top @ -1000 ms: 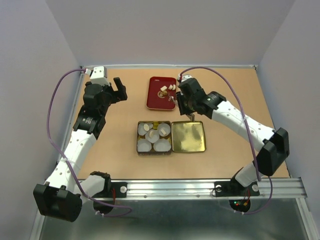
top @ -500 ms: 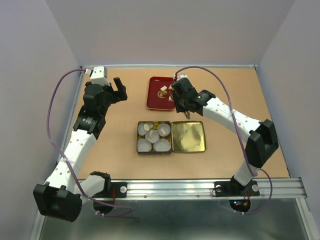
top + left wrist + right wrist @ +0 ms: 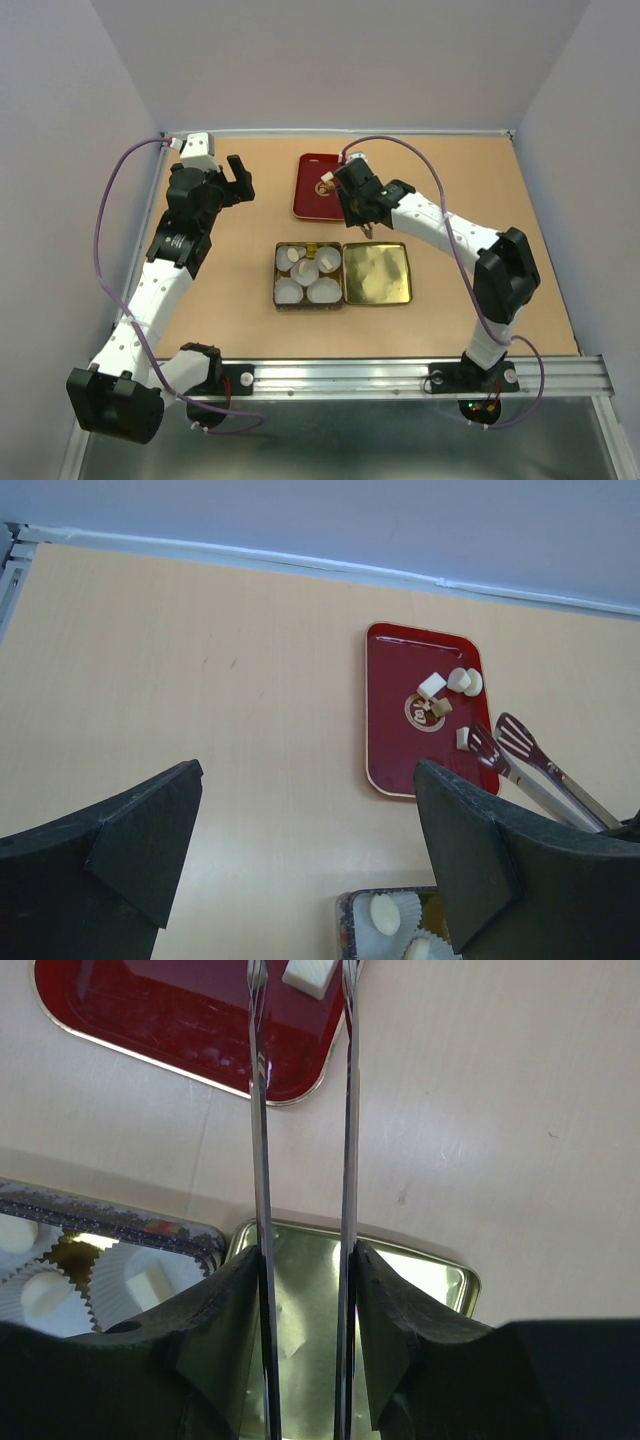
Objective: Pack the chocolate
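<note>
The right gripper pinches a pair of long metal tweezers between its black fingers, one pad against each blade. The blades run parallel with a gap between them. Their spoon-shaped tips hang over the near right part of the glossy red rectangular tray; most of the small cream-white and light brown chocolate pieces lie clustered farther back. One white block sits just beside a tip; whether they touch cannot be told. The left gripper is spread wide, holding nothing, above the tan table left of the tray. Nearer the arm bases stands an open rectangular metal tin of white fluted paper cups, several with a cream piece inside, its gold lid lying open beside it on the right.
</note>
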`<state>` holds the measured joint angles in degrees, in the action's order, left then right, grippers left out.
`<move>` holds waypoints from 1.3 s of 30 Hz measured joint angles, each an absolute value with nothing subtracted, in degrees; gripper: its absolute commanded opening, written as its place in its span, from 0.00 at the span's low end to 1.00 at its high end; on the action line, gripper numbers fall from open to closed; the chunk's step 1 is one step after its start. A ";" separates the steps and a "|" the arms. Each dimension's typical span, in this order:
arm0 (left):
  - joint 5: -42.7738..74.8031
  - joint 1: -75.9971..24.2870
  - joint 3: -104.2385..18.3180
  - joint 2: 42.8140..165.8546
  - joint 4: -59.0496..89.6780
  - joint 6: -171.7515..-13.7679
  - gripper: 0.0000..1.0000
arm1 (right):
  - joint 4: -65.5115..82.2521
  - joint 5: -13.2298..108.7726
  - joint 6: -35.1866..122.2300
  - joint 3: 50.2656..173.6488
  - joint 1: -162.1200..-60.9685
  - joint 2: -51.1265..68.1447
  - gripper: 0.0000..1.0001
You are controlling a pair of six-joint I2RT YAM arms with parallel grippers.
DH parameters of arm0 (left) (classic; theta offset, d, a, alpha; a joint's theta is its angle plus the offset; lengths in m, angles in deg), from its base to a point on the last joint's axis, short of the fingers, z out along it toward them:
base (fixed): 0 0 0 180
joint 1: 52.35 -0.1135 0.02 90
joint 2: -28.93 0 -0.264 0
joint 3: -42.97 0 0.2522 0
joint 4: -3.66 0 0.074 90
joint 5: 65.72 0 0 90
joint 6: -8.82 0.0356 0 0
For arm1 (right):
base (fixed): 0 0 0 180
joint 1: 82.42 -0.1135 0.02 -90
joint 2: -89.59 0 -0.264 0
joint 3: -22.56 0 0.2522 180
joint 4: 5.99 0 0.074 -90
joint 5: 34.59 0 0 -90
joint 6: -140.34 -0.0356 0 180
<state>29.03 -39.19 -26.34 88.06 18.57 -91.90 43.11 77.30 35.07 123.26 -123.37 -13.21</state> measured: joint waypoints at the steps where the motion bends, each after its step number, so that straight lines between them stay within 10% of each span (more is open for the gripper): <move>1: 29.01 -39.19 -26.34 88.06 18.57 -91.90 0.99 | 43.11 77.32 35.07 123.26 -123.37 -13.32 0.47; 39: 29.31 -38.84 -26.34 88.00 18.59 -91.53 0.99 | 41.75 78.00 35.59 125.49 -122.93 -19.86 0.32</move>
<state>29.31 -38.84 -26.34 88.00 18.59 -91.53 41.75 78.00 35.59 125.49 -122.93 -19.86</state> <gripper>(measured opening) 0.985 0.364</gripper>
